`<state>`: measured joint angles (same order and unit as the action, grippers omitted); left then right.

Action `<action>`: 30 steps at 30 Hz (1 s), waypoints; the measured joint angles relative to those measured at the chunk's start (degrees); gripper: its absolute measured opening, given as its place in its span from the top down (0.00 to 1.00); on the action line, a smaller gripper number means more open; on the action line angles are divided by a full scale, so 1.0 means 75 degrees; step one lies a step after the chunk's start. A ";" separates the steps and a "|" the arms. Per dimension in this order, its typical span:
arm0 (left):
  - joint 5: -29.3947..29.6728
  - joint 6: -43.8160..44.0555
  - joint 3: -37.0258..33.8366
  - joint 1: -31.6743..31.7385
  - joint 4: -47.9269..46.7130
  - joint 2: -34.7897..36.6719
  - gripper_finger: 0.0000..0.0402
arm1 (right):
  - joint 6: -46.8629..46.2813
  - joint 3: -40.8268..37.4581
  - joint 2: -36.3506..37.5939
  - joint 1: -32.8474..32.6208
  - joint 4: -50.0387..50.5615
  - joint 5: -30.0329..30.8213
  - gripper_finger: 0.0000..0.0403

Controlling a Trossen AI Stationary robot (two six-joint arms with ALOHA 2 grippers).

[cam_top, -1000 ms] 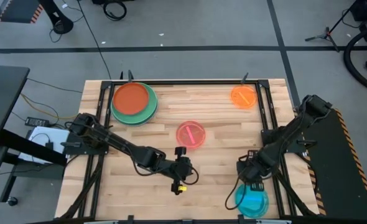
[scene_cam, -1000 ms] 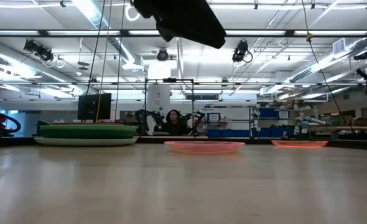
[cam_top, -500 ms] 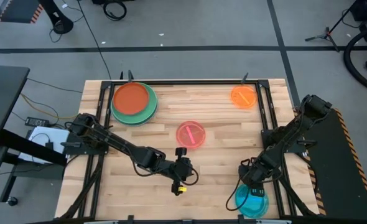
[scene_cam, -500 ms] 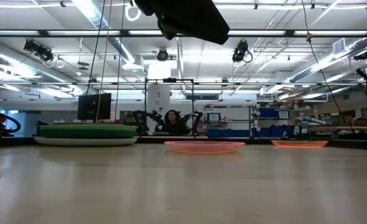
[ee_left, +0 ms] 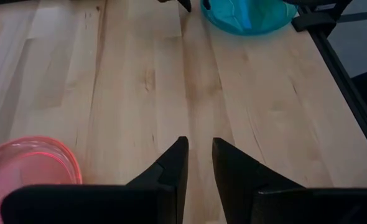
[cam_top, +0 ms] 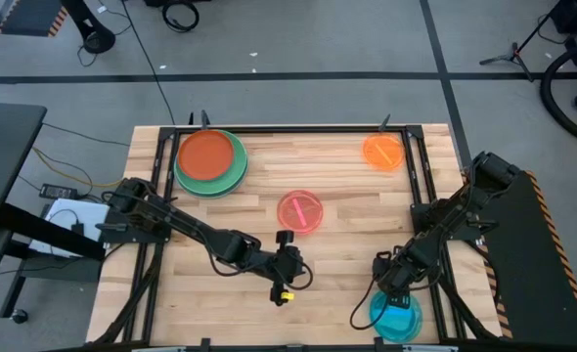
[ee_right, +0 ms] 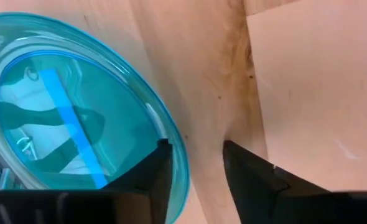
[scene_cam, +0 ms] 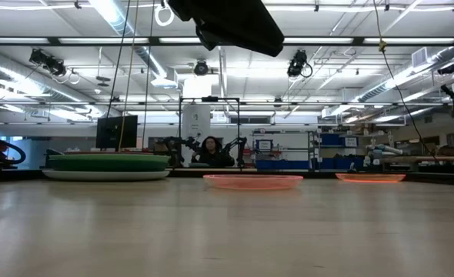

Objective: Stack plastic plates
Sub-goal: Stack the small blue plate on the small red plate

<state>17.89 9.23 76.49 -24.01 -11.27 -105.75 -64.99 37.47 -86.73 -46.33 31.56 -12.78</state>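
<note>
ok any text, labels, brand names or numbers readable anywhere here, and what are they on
None can be read.
The cyan plate, pink plate, orange plate and the large plate stack show no print.
The left gripper and right gripper show no markings.
Distant shelves and a cabinet in the room behind the table: any signs there are too small to read.

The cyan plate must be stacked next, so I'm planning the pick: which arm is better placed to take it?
Right. The right tool is open at the cyan plate's rim; the left tool hangs over bare wood, farther away.
</note>
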 joint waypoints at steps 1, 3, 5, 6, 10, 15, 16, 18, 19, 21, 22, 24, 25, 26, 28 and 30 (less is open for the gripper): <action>0.0000 0.0000 0.0000 -0.0003 -0.0013 0.0000 0.80 | 0.0000 -0.0005 0.0053 -0.0002 -0.0001 0.0006 0.65; 0.0004 0.0000 0.0000 -0.0003 -0.0053 0.0000 0.80 | -0.0043 -0.0006 0.0146 -0.0006 0.0017 0.0010 0.70; 0.0128 0.0002 0.0000 -0.0012 -0.0118 0.0000 0.80 | -0.0144 -0.0008 0.0162 -0.0007 -0.0071 -0.0016 0.75; 0.0248 0.0027 0.0000 -0.0036 -0.0171 0.0000 0.80 | -0.0185 -0.0008 0.0162 -0.0013 -0.0164 -0.0048 0.77; 0.1142 0.0089 0.0000 -0.0107 -0.0611 0.0003 0.80 | -0.0329 -0.0002 0.0162 -0.0062 -0.0256 -0.0128 0.86; 0.1893 0.0483 -0.0005 -0.0177 -0.1648 0.0147 0.80 | -0.0344 -0.0001 0.0165 -0.0078 -0.0299 -0.0300 0.97; 0.1920 0.0597 -0.0005 -0.0178 -0.1747 0.0176 0.80 | -0.0344 -0.0002 0.0168 -0.0076 -0.0326 -0.0308 0.98; 0.1934 0.0766 0.0000 -0.0178 -0.1985 0.0229 0.80 | -0.0336 0.0014 0.0168 -0.0076 -0.0366 -0.0311 0.98; 0.1932 0.0841 -0.0003 -0.0200 -0.2102 0.0236 0.80 | -0.0282 0.0050 0.0168 -0.0069 -0.0318 -0.0311 0.98; 0.1935 0.0952 -0.0006 -0.0251 -0.2011 0.0242 0.81 | -0.0029 0.0155 0.0178 0.0038 -0.0210 -0.0299 0.98; 0.1932 0.1036 -0.0006 -0.0278 -0.1965 0.0246 0.82 | 0.0124 0.0197 0.0197 0.0136 -0.0132 -0.0299 0.99; 0.1920 0.1172 -0.0006 -0.0316 -0.1854 0.0231 0.83 | 0.0458 0.0227 0.0220 0.0408 -0.0075 -0.0231 0.99; 0.1913 0.1225 -0.0006 -0.0344 -0.1790 0.0211 0.84 | 0.0657 0.0228 0.0255 0.0572 -0.0023 -0.0194 0.99; 0.1904 0.1273 -0.0006 -0.0377 -0.1804 0.0201 0.84 | 0.0861 0.0228 0.0302 0.0764 0.0006 -0.0195 0.99; 0.1910 0.1342 -0.0006 -0.0452 -0.1825 0.0201 0.86 | 0.1346 0.0237 0.0422 0.1219 0.0158 -0.0207 0.99; 0.1955 0.1468 -0.0006 -0.0550 -0.1815 0.0201 0.87 | 0.1839 0.0234 0.0643 0.1771 0.0579 -0.0247 0.99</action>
<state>32.56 20.24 76.44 -28.13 -24.88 -104.25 -51.20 39.22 -81.91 -33.04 35.90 -14.63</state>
